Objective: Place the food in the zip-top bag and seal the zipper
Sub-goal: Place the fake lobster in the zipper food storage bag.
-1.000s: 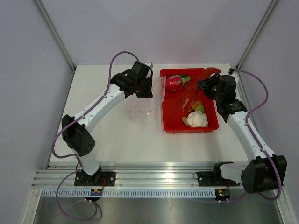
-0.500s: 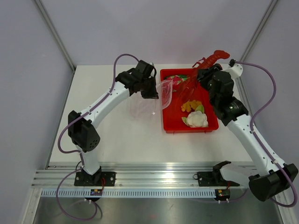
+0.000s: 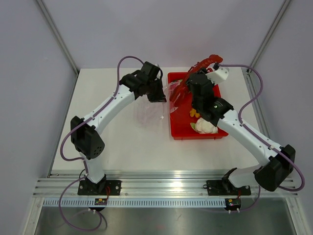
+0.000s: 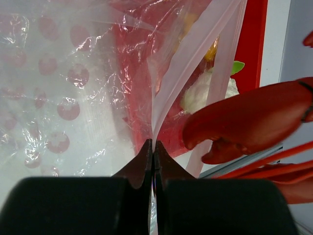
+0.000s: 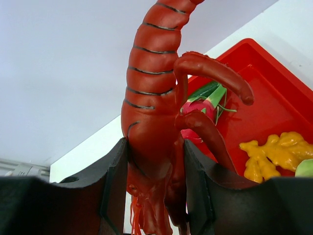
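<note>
Two pincers, upper centre: my left pincer (image 4: 153, 147), pressed together on the rim of the zip-top bag (image 4: 73, 98), holds its mouth open just left of the red tray (image 3: 178, 133), so my right pincer (image 5: 154, 161), clamped on a red lobster (image 5: 146, 98), can feed it in.

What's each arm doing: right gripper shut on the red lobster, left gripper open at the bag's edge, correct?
One thing is off. The left gripper is not open: the left wrist view shows its fingers shut, pinching the edge of the bag. The rest holds: the right gripper is shut on the red lobster.
</note>
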You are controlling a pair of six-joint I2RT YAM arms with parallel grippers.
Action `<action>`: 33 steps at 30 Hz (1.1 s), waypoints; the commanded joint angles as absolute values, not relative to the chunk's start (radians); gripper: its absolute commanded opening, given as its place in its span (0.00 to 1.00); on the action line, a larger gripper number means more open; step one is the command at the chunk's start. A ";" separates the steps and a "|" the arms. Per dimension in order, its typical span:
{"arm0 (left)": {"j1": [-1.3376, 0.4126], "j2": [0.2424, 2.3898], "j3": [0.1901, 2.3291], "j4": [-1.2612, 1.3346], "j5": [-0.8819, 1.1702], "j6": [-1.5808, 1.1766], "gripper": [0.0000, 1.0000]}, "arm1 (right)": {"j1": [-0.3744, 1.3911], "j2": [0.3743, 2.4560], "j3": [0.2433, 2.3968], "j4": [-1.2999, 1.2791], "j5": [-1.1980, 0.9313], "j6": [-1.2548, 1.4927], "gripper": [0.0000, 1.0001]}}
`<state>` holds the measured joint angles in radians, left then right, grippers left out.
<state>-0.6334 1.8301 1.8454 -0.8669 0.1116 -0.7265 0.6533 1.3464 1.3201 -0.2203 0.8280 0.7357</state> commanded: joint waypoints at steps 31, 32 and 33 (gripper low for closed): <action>-0.581 1.763 1.801 -0.798 0.245 -0.695 0.00 | 0.732 1.499 1.416 -0.264 1.109 0.973 0.00; -0.580 1.764 1.796 -0.796 0.245 -0.695 0.00 | 0.732 1.493 1.416 -0.264 1.109 0.968 0.00; -0.578 1.764 1.792 -0.792 0.245 -0.696 0.00 | 0.732 1.480 1.417 -0.265 1.112 0.963 0.00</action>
<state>-0.5816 1.8149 1.8034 -0.8360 0.2138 -0.7067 0.7246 1.5402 1.4117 -0.3099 1.0363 0.9318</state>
